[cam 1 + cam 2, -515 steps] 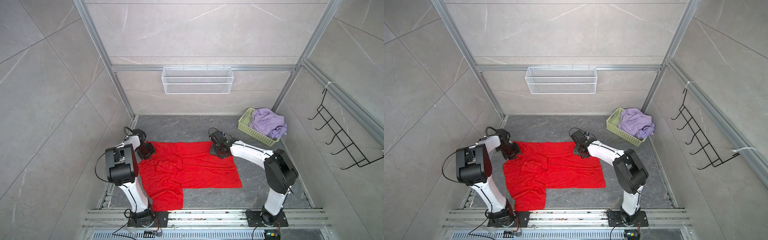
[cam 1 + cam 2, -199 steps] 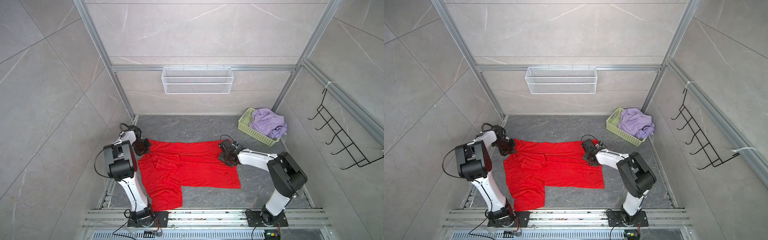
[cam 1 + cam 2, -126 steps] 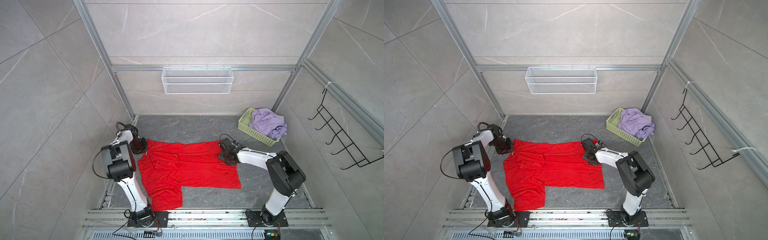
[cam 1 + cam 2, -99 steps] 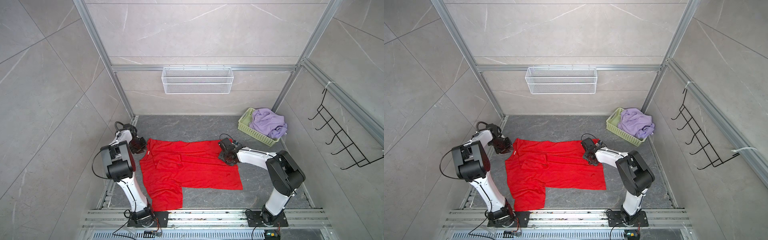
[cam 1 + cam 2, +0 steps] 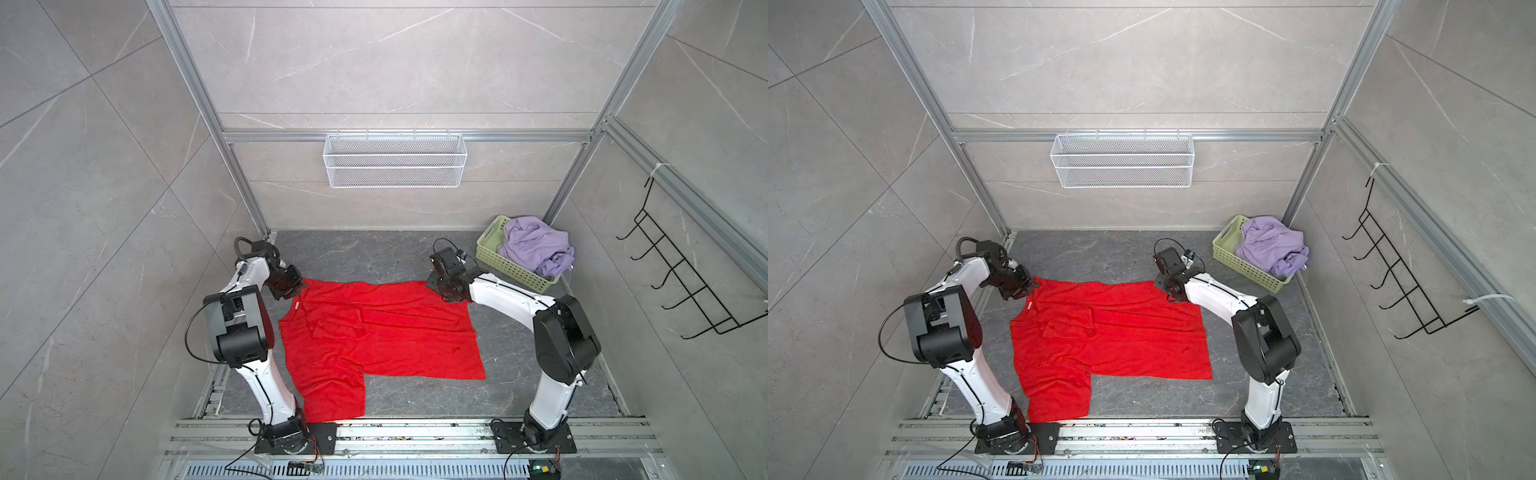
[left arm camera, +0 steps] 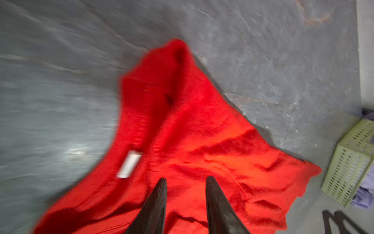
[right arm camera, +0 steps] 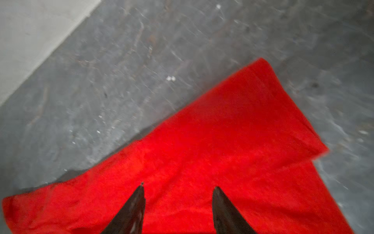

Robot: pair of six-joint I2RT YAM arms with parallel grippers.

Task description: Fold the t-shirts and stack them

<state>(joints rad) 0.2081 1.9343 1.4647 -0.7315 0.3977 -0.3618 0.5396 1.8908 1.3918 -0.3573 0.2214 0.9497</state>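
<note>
Red tee (image 5: 382, 332) lengthwise left-to-right, collar (image 5: 291, 312) by left claw (image 6: 185, 178), hem (image 5: 473, 332) by right claw (image 7: 178, 185); both parted, empty.

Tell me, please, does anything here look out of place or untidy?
The red t-shirt lies spread out, but a flap of cloth near its collar is folded over onto the body and creased. The lilac t-shirt sits crumpled in the green basket, spilling over its rim.
</note>
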